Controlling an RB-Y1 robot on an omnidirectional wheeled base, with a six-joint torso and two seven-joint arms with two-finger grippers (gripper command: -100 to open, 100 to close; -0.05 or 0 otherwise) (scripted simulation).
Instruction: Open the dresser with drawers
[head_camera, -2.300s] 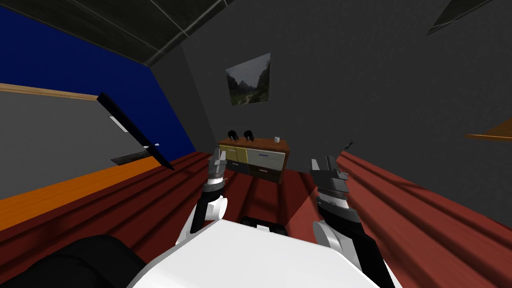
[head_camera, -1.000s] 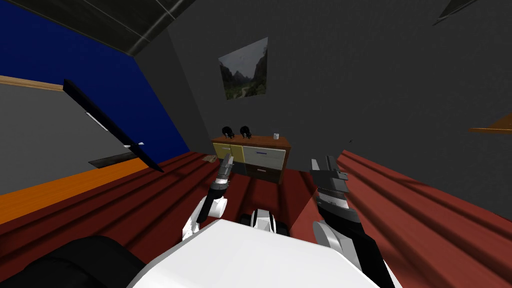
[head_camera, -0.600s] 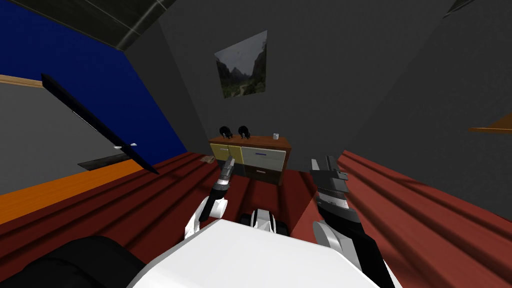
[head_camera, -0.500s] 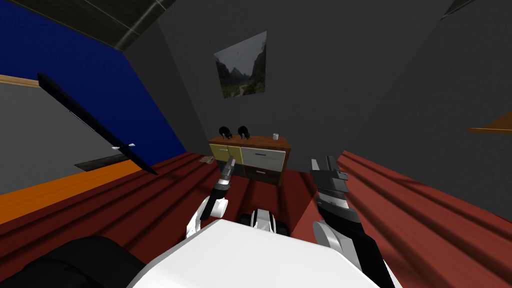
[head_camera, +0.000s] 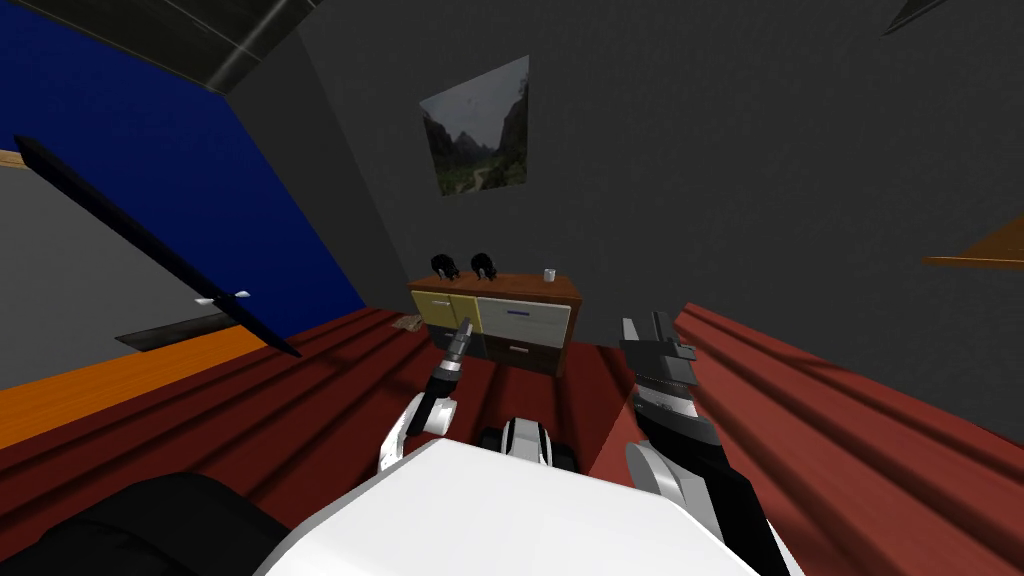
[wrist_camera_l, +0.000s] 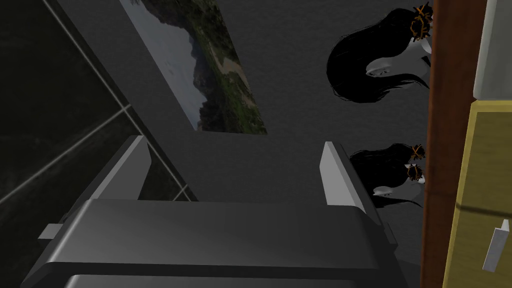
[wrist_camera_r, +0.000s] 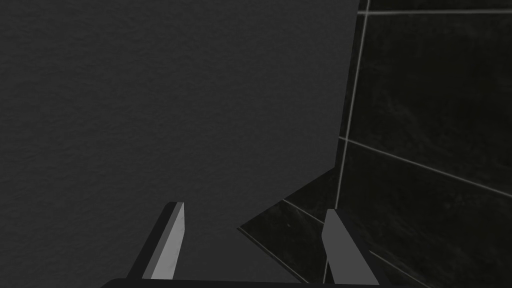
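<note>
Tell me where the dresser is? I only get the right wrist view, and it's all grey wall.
Observer: The dresser stands straight ahead, under a landscape picture. Its drawers look shut.
Operator: Is the other claw near it?
Observer: The left claw is open, raised in front of the dresser's yellow part, not touching it.
Operator: Anything on top?
Observer: Two black-haired figures and a small white cup.
</note>
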